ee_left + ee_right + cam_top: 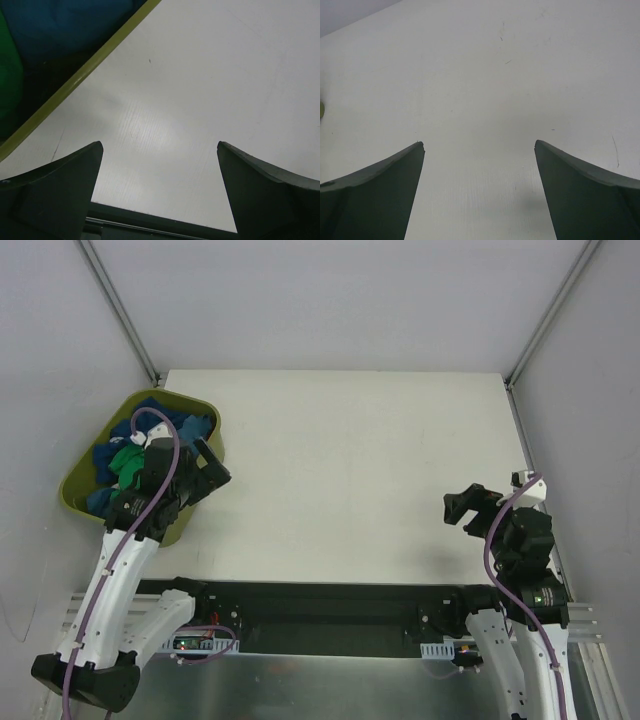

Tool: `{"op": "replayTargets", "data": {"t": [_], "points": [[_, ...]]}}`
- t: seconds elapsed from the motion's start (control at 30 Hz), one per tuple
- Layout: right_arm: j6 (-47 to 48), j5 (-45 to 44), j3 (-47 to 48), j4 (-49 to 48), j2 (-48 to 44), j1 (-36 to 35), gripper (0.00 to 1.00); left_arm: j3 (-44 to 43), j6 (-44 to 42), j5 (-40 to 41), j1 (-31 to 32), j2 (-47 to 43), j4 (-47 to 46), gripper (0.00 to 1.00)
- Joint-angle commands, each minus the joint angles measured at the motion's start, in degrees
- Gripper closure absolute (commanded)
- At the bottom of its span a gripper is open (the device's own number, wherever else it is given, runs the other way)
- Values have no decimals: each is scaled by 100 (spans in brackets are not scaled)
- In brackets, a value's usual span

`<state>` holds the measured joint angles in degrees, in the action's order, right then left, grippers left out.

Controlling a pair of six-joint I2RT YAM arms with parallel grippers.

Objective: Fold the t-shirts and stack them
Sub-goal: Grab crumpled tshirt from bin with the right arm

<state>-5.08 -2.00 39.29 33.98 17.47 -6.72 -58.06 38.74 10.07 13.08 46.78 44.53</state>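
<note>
Several t-shirts lie bunched in an olive-green tub (76,498) at the table's left edge: blue cloth (172,423) and bright green cloth (124,462) show. In the left wrist view the blue shirt (65,25) and green shirt (9,80) lie behind the tub's rim (80,77). My left gripper (210,472) is open and empty, just over the tub's right rim, above bare table (159,150). My right gripper (468,506) is open and empty above the table's right side (479,150). No navy Mickey shirt or red shirt shows.
The white table (350,470) spreads between the two arms. Grey walls and metal frame posts (120,310) stand around it. A black rail (320,605) runs along the near edge between the arm bases.
</note>
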Motion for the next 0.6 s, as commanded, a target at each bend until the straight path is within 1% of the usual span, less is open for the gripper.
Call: {"op": "replayTargets", "data": {"t": [0.0,0.07,0.13,0.2,0.23,0.27,0.3,0.33,0.37,0.43,0.47,0.57], "points": [[16,147,97,-146,10,13,3,-600,-15,548,2,260,64,1],[42,147,132,-111,19,13,3,-907,-94,715,1,427,82,1],[60,156,79,-146,28,13,3,-1223,-139,926,-51,743,91,1],[69,358,0,-216,98,13,3,-1461,-218,1058,-174,1165,82,1],[69,402,-9,-242,150,4,3,-1688,-235,1085,-461,1314,82,1],[86,420,-9,-242,212,4,3,-1795,-322,963,-656,1655,64,1],[86,428,17,-251,343,13,3,-2005,-341,806,-927,1832,64,1],[104,437,35,-242,414,13,3,-2094,-341,473,-1304,2017,56,1],[104,437,35,-242,528,13,3,-2191,-358,392,-1552,2376,29,1],[130,499,44,-251,634,13,3,-2463,-437,234,-1808,2729,38,1],[139,508,70,-242,713,13,3,-2525,-490,233,-1818,2966,29,1],[148,516,70,-225,792,13,3,-2692,-490,635,-1897,3370,29,1]]}}
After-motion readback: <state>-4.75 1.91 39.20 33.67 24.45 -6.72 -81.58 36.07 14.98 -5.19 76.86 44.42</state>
